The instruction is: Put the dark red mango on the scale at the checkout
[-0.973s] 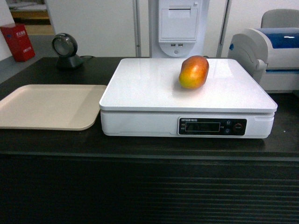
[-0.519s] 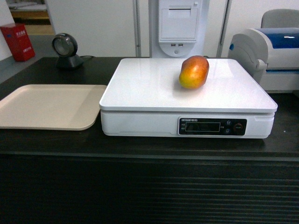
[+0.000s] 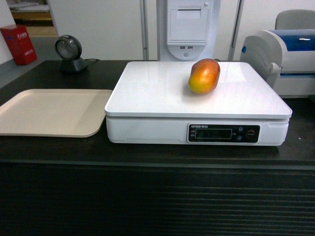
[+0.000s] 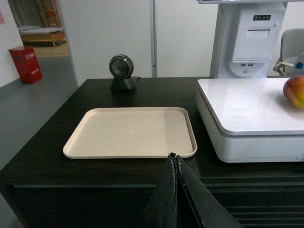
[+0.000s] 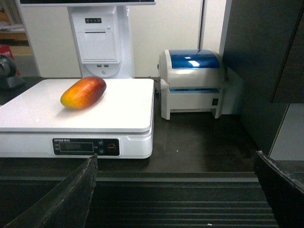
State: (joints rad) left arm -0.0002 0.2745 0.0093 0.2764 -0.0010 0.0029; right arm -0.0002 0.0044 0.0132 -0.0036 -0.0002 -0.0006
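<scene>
Left hand (image 4: 175, 164) pinched closed, empty, before beige tray (image 3: 49, 112); dark red mango (image 3: 204, 75) resting on scale (image 3: 197, 91) on worktop (image 3: 49, 152); likely firm, smooth, slippery, best gripped across middle; right hand (image 5: 175, 190) spread wide, empty

Mango (image 3: 204, 75) on scale (image 3: 197, 105), tray (image 3: 51, 112) left

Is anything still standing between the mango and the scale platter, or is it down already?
Nothing is in the way. The dark red mango already lies on the scale, on its white platter, toward the back right. No pincer touches it.
</scene>
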